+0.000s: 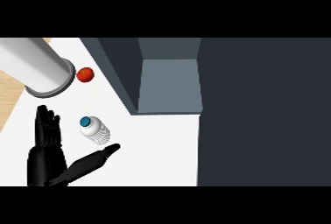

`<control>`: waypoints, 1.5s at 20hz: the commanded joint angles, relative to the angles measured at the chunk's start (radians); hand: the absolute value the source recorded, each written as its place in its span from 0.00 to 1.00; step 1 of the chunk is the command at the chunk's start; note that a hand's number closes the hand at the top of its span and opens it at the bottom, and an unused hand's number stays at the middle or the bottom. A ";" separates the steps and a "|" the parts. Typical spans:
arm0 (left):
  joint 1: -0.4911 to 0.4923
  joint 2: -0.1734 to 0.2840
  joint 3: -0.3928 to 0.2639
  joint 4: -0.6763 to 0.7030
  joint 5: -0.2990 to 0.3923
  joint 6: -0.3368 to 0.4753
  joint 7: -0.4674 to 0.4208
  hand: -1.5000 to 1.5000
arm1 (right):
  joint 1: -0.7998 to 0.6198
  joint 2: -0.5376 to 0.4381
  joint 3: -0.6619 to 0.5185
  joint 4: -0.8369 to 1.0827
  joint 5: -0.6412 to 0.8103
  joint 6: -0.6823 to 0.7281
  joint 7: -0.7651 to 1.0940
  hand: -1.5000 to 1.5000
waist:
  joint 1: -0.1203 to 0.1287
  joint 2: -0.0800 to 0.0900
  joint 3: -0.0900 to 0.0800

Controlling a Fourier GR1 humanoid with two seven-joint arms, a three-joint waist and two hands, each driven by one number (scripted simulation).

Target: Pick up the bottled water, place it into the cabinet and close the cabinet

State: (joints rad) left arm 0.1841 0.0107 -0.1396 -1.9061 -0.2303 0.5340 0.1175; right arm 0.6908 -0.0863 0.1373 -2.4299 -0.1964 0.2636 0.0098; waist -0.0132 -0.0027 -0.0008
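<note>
The bottled water (pixel 96 131), a white ribbed bottle with a blue cap, stands on the white counter (pixel 155 153) left of the middle. My left hand (pixel 45 162) lies low at the left, open, with straight fingers (pixel 48 127) pointing up just left of the bottle. Its thumb (pixel 97 156) stretches out below the bottle. The bottle sits in the gap between them, and no finger curls round it. The dark grey cabinet (pixel 258 109) fills the right side; its open compartment (pixel 169 83) shows a lighter grey inside. My right hand does not show.
A small red round fruit (pixel 85 74) lies on the counter above the bottle. A pale grey cylinder (pixel 35 65), like a forearm, comes in from the upper left corner. A dark panel (pixel 119 74) flanks the compartment's left side. The counter's left edge (pixel 8 118) runs beside a wooden strip.
</note>
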 commanded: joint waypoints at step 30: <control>-0.299 -0.004 0.378 1.159 0.468 -0.406 -0.890 0.00 | 0.310 -0.046 -0.048 -0.154 -0.064 0.122 -0.179 0.00 | -0.014 0.004 -0.001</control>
State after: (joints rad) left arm -0.0807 0.0251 0.2183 -0.8748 0.2186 0.1879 -0.6731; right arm 0.9456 -0.1105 0.1411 -2.4454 -0.1643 0.3737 -0.1956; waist -0.0237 0.0006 -0.0023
